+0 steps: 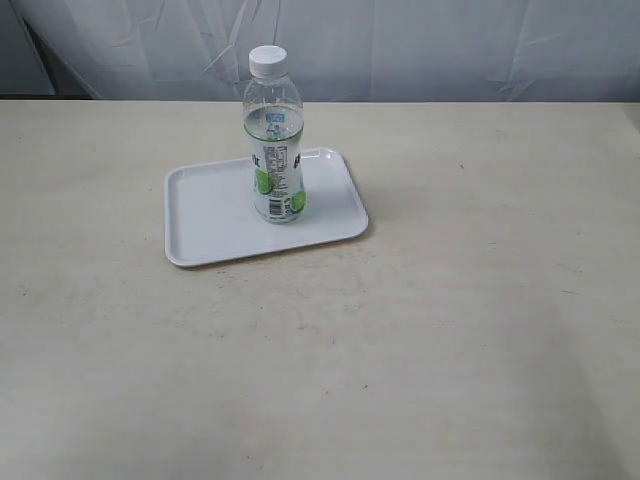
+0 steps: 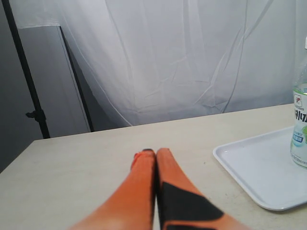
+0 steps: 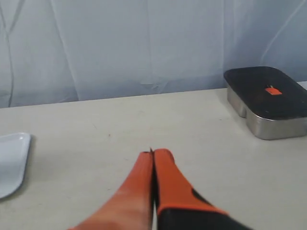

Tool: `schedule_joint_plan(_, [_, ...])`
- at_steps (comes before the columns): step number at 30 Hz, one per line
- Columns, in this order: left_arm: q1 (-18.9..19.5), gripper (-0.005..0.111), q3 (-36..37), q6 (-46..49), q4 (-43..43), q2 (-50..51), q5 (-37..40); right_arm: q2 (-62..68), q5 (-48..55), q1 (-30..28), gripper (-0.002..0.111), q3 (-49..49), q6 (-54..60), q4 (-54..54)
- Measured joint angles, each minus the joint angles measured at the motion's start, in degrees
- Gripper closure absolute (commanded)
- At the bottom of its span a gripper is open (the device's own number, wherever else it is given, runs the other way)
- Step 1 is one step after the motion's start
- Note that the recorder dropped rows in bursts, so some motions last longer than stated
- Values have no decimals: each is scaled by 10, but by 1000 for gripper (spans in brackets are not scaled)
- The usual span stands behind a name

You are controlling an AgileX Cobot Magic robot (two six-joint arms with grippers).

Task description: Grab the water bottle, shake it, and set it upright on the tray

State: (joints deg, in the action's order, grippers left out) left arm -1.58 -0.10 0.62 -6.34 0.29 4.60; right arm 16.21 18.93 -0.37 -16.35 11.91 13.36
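Observation:
The water bottle (image 1: pixel 274 140), clear with a white cap and a white-and-green label, stands upright on the white tray (image 1: pixel 205 215) in the exterior view. Neither arm shows in that view. In the left wrist view my left gripper (image 2: pixel 154 152) has its orange fingers pressed together, empty, above the bare table; the tray (image 2: pixel 254 167) and the bottle (image 2: pixel 301 124) sit off to one side, well apart from it. My right gripper (image 3: pixel 152 153) is likewise shut on nothing, with only a corner of the tray (image 3: pixel 12 160) at the picture's edge.
A metal box with a dark lid (image 3: pixel 266 98) sits on the table in the right wrist view. The beige table (image 1: pixel 450 330) runs wide around the tray. A white curtain (image 1: pixel 400 45) hangs behind the table's far edge, and a dark stand pole (image 2: pixel 26 76) rises beyond it.

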Motion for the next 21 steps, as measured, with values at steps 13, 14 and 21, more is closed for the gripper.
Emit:
schedule_joint_plan(13, [0,107,0,0,0,0,0,-103,51,-66,109,69,-114,-84])
schedule_joint_plan(14, [0,107,0,0,0,0,0,-103,53,-66,109,69,-115,-84])
schedule_joint_plan(21, [0,107,0,0,0,0,0,-105,30,-67,109,84,-119,-101])
